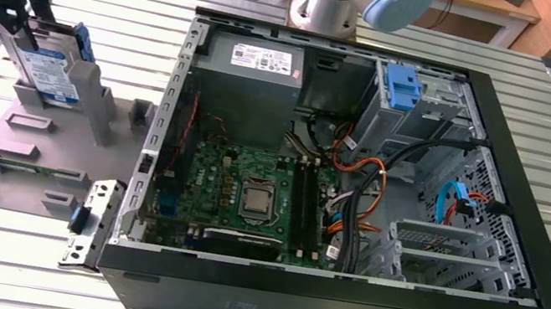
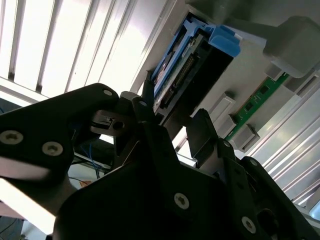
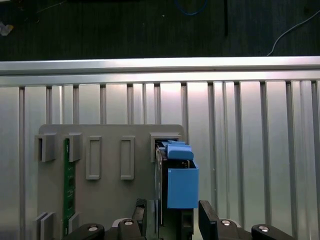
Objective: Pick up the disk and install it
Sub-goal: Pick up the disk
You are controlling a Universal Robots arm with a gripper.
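Seemingly, claw (image 3: 173, 207) astride upright disk (image 1: 49, 66), blue-white label (image 1: 53, 85)

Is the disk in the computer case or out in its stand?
Out: the disk stands upright in the grey stand, beside the open case.

- Gripper (image 3: 176, 206) spread, with the fingers (image 3: 207, 220) one on each side of the disk (image 3: 181, 186); contact unclear.
- Disk stands on edge between the fingers: blue bracket toward one finger, dark edge toward the other, far end in a slot of the grey tray (image 3: 110, 200).
- Green board (image 3: 66, 185) upright in another tray slot, well out past one finger; two grey holders (image 3: 93, 157) sit between it and the disk.
- Slatted table (image 3: 240, 150) under the tray; dark floor (image 3: 100, 30) beyond the fingertips.
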